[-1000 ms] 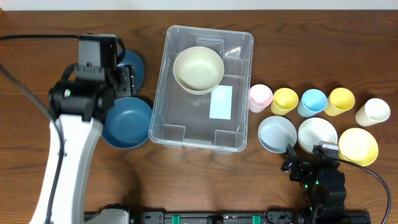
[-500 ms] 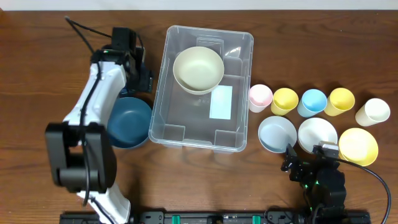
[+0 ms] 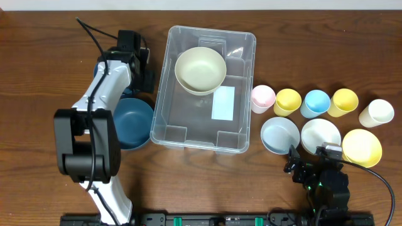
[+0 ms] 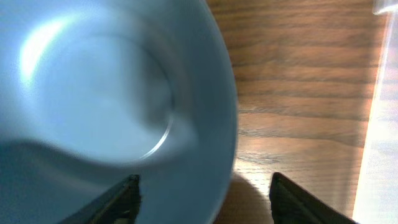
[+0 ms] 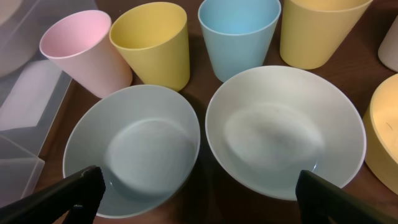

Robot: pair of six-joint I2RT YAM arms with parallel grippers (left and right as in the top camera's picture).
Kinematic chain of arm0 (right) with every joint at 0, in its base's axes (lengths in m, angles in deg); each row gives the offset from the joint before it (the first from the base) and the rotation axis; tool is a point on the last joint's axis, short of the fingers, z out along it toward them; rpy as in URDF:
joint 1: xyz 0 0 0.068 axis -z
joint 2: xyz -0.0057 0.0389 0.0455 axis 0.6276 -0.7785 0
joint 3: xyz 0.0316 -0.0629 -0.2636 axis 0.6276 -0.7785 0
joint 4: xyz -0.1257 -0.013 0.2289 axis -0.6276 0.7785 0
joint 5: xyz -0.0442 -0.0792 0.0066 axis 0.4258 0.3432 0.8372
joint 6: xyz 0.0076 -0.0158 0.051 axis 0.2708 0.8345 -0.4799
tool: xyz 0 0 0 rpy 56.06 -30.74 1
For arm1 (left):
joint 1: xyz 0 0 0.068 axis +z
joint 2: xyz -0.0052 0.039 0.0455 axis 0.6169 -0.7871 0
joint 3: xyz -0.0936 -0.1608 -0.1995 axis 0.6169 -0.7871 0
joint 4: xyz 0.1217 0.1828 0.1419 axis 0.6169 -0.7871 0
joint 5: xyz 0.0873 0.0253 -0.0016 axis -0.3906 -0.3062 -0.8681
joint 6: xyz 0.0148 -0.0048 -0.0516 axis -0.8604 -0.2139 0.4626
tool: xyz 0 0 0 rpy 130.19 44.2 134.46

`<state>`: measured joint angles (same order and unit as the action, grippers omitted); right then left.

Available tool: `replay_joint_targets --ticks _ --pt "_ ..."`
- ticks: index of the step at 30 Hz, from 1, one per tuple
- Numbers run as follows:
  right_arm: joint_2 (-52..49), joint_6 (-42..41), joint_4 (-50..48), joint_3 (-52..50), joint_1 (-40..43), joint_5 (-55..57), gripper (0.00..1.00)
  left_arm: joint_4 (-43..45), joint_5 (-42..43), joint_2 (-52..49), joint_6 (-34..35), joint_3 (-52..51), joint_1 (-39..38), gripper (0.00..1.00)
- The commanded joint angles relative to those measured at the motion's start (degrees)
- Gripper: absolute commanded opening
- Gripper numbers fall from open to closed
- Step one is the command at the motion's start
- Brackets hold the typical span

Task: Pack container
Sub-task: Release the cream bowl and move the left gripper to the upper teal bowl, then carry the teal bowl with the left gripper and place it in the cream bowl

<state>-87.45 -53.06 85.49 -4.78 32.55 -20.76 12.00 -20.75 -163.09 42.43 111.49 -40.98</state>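
The clear container (image 3: 168, 94) stands mid-table with a cream bowl (image 3: 200, 69) in its far half and a white label (image 3: 223, 103) on its base. My left gripper (image 3: 142, 76) is low, just left of the container. In the left wrist view it is open (image 4: 202, 202), its fingers straddling the rim of a dark blue bowl (image 4: 93, 93). A second dark blue bowl (image 3: 130, 122) lies nearer the front. My right gripper (image 3: 312, 168) is open and empty (image 5: 199, 199) in front of a pale blue bowl (image 5: 130, 149) and a white bowl (image 5: 283, 130).
Right of the container stand a pink cup (image 3: 262, 98), a yellow cup (image 3: 287, 102), a blue cup (image 3: 315, 103), another yellow cup (image 3: 344, 102) and a cream cup (image 3: 377, 113). A yellow bowl (image 3: 362, 147) sits at the far right. The container wall (image 4: 387, 124) is close to the left gripper.
My left arm has swung down from above the blue bowls and reached out to the far one, beside the container. The right arm has not moved.
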Motion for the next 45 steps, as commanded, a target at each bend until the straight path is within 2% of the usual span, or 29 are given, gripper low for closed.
replay_joint_targets --ticks 1,3,5,11,14,19,21,25,28,33,37,41,45 --pt "0.3 -0.6 0.1 -0.2 0.4 0.2 0.99 -0.1 0.2 -3.1 -0.8 -0.2 0.7 0.53" --pt "0.3 -0.6 0.1 -0.2 0.4 0.2 0.99 -0.3 0.1 -3.5 -2.0 -0.2 0.6 0.36" --pt "0.3 -0.6 0.1 -0.2 0.4 0.2 0.99 0.0 -0.1 -3.2 -2.0 0.0 0.7 0.25" --pt "0.3 -0.6 0.1 -0.2 0.4 0.2 0.99 -0.9 -6.1 1.0 -1.8 1.2 0.7 0.06" --pt "0.3 -0.6 0.1 -0.2 0.4 0.2 0.99 -1.4 -9.2 5.4 -1.8 1.2 0.7 0.06" --pt "0.3 -0.6 0.1 -0.2 0.4 0.2 0.99 -2.4 -8.8 16.6 -1.8 1.2 0.1 0.06" --pt "0.3 -0.6 0.1 -0.2 0.4 0.2 0.99 -4.2 -6.3 21.2 -1.9 1.2 -1.2 0.06" --pt "0.3 -0.6 0.1 -0.2 0.4 0.2 0.99 -8.2 3.9 28.7 -1.8 1.2 -6.3 0.06" --pt "0.3 -0.6 0.1 -0.2 0.4 0.2 0.99 -9.3 6.4 31.2 -1.9 1.2 -12.2 0.06" --pt "0.3 -0.6 0.1 -0.2 0.4 0.2 0.99 -6.8 6.4 29.5 -5.9 1.2 -22.8 0.06" --pt "0.3 -0.6 0.1 -0.2 0.4 0.2 0.99 -3.6 6.2 25.0 -14.3 1.2 -29.2 0.06" --pt "0.3 -0.6 0.1 -0.2 0.4 0.2 0.99 -0.8 1.3 19.4 -21.3 1.2 -32.0 0.06" --pt "0.3 -0.6 0.1 -0.2 0.4 0.2 0.99 3.2 0.2 12.7 -24.7 1.2 -31.8 0.06"
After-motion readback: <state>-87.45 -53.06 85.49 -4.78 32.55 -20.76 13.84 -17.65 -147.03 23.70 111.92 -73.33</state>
